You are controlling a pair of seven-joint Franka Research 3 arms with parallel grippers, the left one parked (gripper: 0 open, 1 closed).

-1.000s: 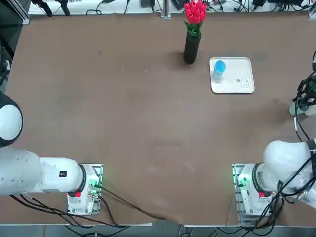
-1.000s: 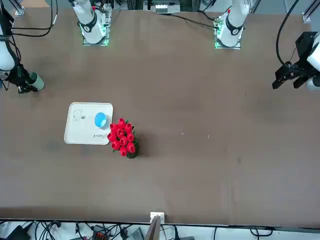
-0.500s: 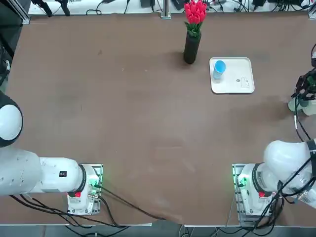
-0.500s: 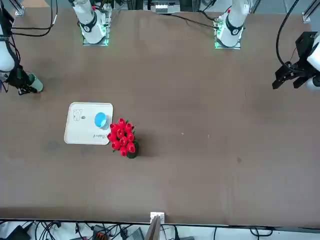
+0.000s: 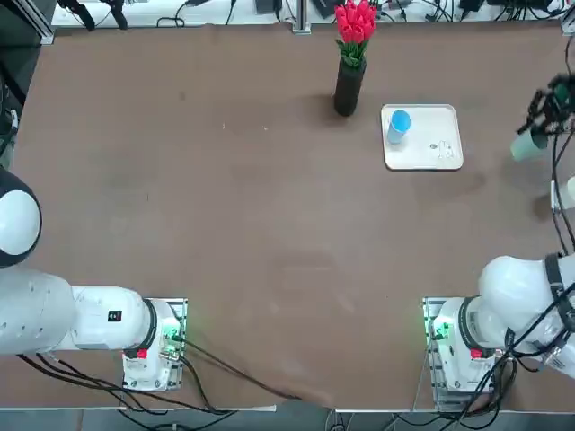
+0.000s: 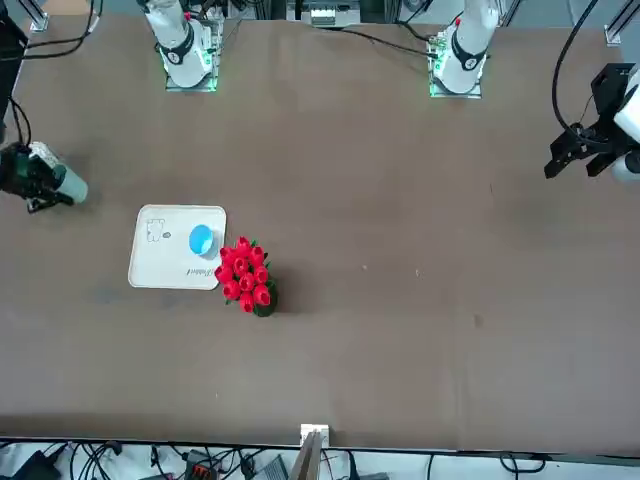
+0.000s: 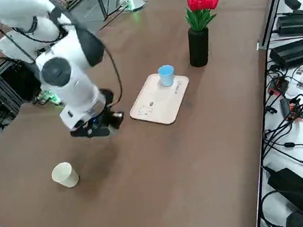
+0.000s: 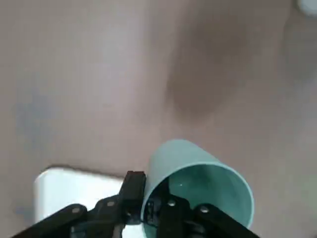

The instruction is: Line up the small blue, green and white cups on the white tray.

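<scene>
Right gripper (image 8: 148,198) closed — seemingly gripping the green cup (image 8: 198,183) by its wall — above the table (image 7: 150,200).

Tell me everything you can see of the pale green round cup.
The pale green round cup looks like smooth, opaque plastic, with a thin rim, no handle and walls that taper from its open mouth. The right gripper pinches its wall, one finger inside and one outside. It is tilted, seemingly raised off the brown table, and in the top view sits right of the white tray. Its inside shows no contents, though the gripper hides part.
</scene>
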